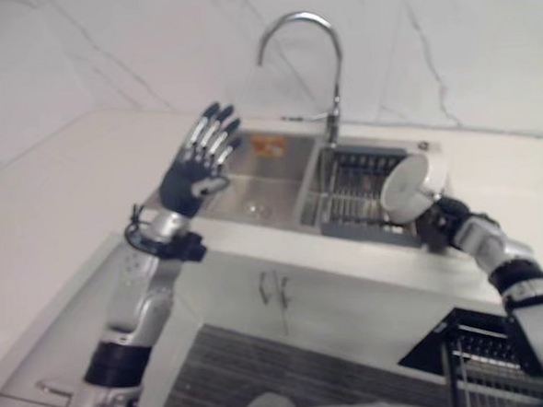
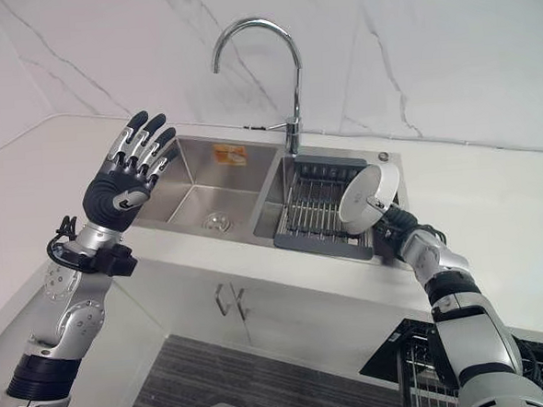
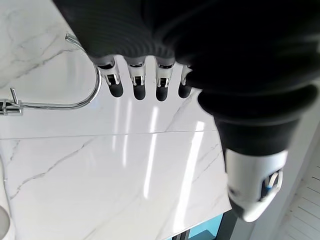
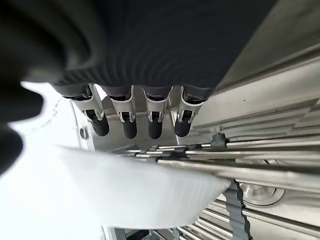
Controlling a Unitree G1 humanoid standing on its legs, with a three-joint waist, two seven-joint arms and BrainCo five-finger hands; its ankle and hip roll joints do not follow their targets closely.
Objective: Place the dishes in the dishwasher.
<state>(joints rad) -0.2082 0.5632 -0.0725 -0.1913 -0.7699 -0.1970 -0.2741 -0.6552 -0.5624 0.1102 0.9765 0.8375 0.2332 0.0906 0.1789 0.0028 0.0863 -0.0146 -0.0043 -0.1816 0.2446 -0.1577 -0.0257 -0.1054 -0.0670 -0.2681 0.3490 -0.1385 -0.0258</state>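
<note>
A round white dish is tilted on its edge above the right end of the wire rack in the sink's right basin. My right hand is open around it from the counter side, thumb on one face and fingers behind the other face of the dish. My left hand is raised over the left edge of the sink, open, with straight fingers and nothing in it. The pulled-out dishwasher rack lies low at the right, below my right arm.
The steel double sink has a bare left basin with a drain. A tall curved faucet stands behind the divider. White marble counter and wall surround it. Cabinet doors with handles sit below the sink.
</note>
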